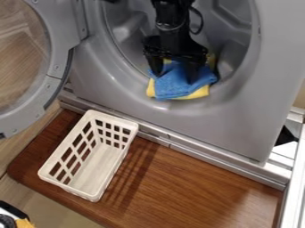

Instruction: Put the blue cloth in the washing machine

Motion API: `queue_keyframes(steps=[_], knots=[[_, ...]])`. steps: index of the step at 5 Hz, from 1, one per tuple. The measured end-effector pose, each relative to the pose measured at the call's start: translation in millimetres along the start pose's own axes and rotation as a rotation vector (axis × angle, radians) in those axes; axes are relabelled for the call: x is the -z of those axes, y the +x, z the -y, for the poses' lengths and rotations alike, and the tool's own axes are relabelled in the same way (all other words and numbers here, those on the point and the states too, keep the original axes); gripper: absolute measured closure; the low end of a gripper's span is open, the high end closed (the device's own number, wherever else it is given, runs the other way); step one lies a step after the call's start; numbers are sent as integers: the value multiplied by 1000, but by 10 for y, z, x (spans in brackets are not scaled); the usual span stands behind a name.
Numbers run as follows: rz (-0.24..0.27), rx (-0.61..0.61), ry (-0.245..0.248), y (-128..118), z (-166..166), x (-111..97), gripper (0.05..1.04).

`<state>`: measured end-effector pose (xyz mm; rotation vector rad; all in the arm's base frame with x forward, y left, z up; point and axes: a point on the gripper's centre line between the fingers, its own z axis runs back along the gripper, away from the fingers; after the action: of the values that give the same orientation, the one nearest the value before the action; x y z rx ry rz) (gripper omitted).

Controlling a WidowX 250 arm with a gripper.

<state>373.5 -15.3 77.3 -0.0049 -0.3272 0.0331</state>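
Observation:
The black gripper (174, 75) hangs down in the round opening of the grey washing machine (232, 116). Its two fingers stand apart, one toward the left and one toward the right, over the blue cloth (173, 85). The cloth lies crumpled at the lower lip of the opening, on top of a yellow cloth (199, 92) whose edges stick out around it. The right finger's tip is against or just in front of the blue cloth; exact contact cannot be told.
The machine's round door (55, 67) stands swung open at the left. A white slotted basket (113, 177) rests on the brown wooden board (191, 182) below the machine. Metal rails (226, 162) run along the machine's base, and a yellow and black object (24, 222) is at the lower left corner.

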Motion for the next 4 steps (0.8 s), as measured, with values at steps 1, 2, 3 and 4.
queue_keyframes(steps=[1,2,3,4], knots=[[4,12,24,-82,-22,-261,83],[-14,29,17,-282,-28,-432,83],[-96,69,-26,-535,-18,-412,83],[-99,73,-28,-543,-19,-410,83]])
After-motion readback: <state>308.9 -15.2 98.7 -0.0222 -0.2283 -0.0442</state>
